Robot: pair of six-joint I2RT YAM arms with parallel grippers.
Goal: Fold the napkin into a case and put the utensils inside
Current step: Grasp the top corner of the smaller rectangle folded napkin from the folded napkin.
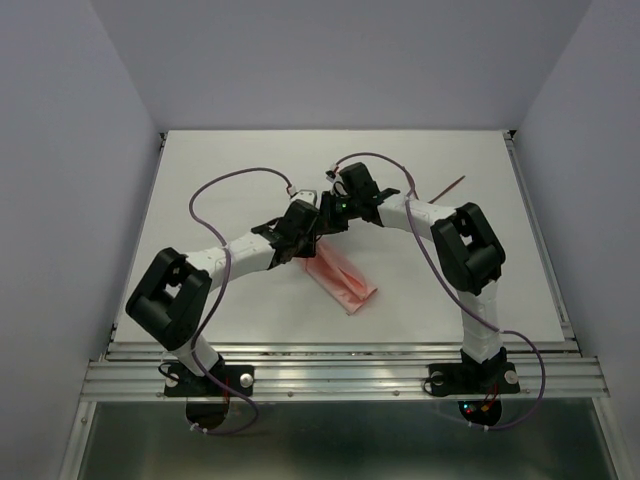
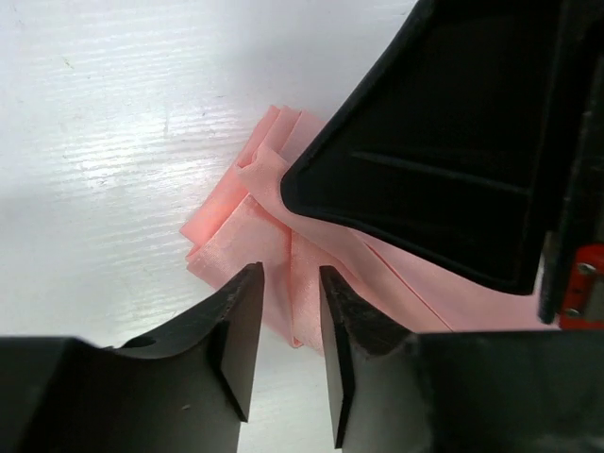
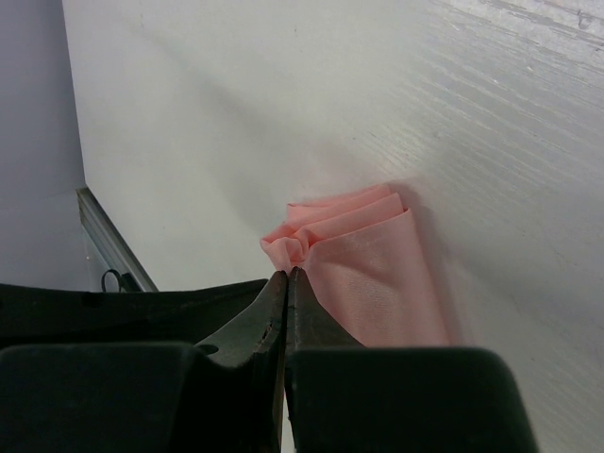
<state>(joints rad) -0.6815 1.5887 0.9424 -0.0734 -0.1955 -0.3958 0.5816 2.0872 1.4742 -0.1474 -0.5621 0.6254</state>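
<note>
Napkin (image 1: 340, 278): salmon-pink folded cloth.
Left gripper (image 2: 288, 274): jaws apart above it.
Right gripper (image 3: 287, 274): jaws together at its crumpled end.

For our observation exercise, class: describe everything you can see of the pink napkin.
The napkin is thin, slightly shiny salmon-pink cloth, folded into a narrow, creased oblong of several layers. It lies diagonal between both arms, one end on the white table, the other raised at the grippers. One end is bunched where the shut right gripper meets it; whether it pinches the cloth is unclear. The left gripper hangs over a layered edge nearby, jaws slightly apart.
</note>
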